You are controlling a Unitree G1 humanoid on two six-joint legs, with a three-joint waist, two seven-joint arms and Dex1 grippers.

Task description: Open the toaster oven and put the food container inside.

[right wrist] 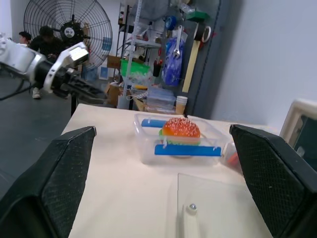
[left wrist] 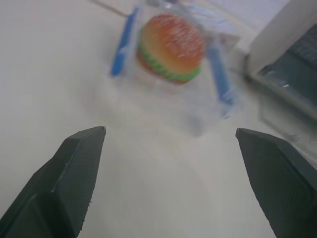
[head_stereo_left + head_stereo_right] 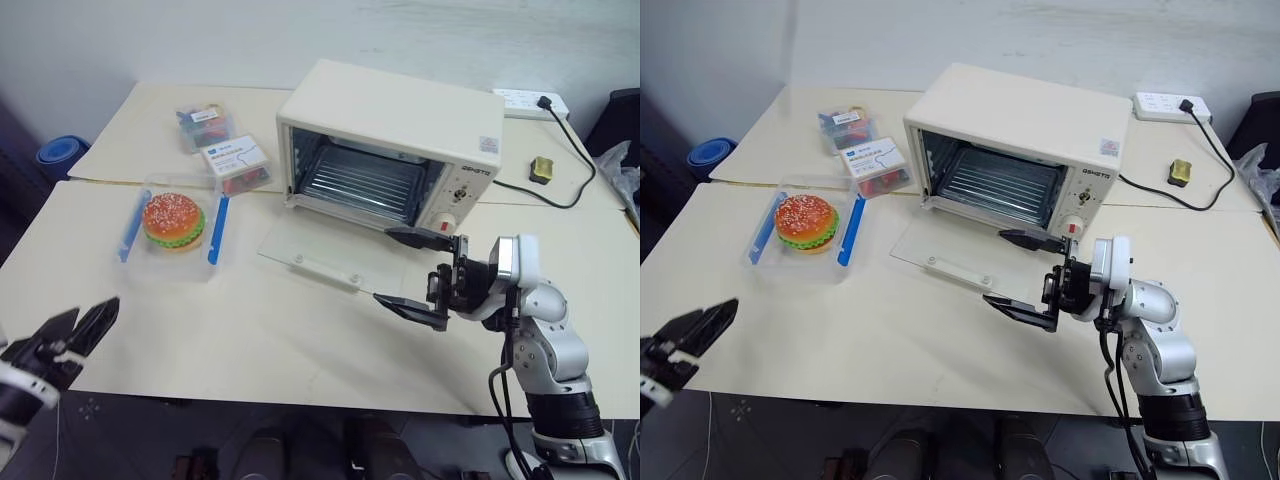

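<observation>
Table [image 3: 300, 340] bare near me; oven [image 3: 390, 145] door [image 3: 330, 255] down flat. My left gripper [image 3: 85, 322] and right gripper [image 3: 415, 272] gape wide, empty; container [image 3: 175, 225] far left.

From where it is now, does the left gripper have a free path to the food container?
Probably yes. The left gripper is open and faces the food container across bare table, with nothing between them.

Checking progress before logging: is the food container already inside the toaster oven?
No, the food container sits on the table left of the open toaster oven.
</observation>
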